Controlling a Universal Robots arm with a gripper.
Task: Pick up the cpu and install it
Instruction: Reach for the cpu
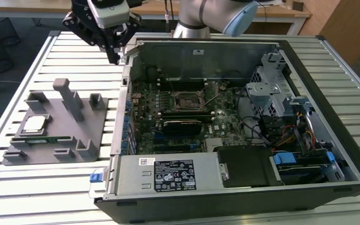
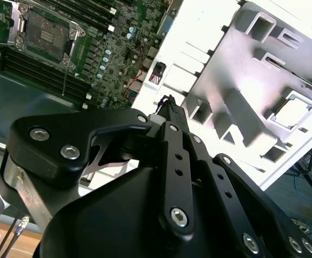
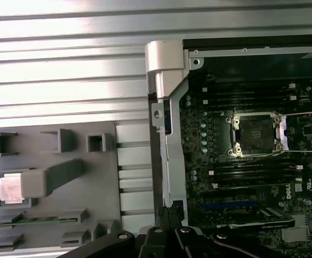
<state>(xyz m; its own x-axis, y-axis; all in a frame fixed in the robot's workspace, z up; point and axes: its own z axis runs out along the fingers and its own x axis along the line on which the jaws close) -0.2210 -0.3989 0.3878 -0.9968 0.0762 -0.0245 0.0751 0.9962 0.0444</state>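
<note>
The cpu lies flat in the grey fixture on the exterior view's left, untouched. I'd guess it's light, stiff, slick on top and fragile underneath, so grip the edges. The claw hovers pinched closed and empty by the computer case far-left corner.

Silver-grey arm, pale blue joint cap, black linked fingers dotted with silver screws.

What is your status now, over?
Gripper shut, empty, by the case wall. Cpu in grey fixture, untouched. Socket open; nothing seen blocking.
</note>
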